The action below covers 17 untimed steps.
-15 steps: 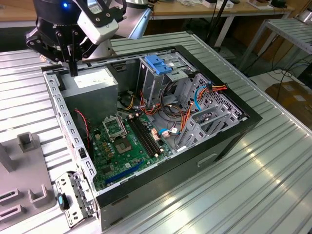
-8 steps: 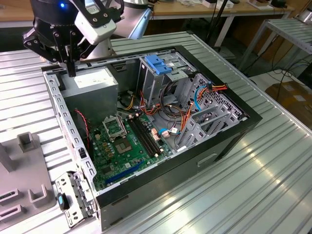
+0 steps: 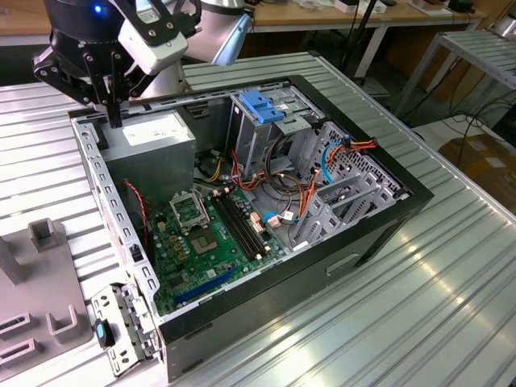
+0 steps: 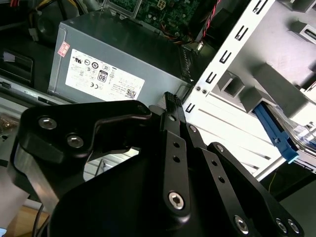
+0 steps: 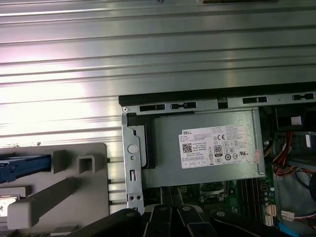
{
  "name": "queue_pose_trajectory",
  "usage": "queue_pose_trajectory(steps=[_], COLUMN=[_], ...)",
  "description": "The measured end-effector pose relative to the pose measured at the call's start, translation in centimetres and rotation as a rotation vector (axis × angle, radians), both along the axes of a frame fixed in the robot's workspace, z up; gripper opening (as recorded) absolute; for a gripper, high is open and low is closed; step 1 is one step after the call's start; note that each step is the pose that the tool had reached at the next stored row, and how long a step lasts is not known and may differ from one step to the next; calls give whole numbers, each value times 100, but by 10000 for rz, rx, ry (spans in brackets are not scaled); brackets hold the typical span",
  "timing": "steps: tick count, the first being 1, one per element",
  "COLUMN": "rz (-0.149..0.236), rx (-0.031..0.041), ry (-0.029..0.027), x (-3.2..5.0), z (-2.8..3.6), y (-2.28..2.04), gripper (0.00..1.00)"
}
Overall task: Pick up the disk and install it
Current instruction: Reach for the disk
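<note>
Hovering at the open computer case corner above the power supply, the gripper has its fingers together, empty. The disk rests in a grey holder on the counter beside the case, its blue rail exposed, probably for grasping.

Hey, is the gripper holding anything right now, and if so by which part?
Nothing is held. The gripper has its jaws shut and bare near the grey power supply; the disk sits in its grey holder.
</note>
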<state>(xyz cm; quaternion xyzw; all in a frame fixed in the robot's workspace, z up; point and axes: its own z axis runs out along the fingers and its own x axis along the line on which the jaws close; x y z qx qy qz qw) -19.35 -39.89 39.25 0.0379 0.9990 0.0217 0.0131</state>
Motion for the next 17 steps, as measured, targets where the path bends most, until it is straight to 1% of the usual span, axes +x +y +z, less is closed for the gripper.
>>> queue_pose_trajectory(steps=[14,17], rz=[0,0], rx=[0,0], ry=[0,0], x=[-81,-109], z=[-2,-2], y=[0,0], gripper=[11,11])
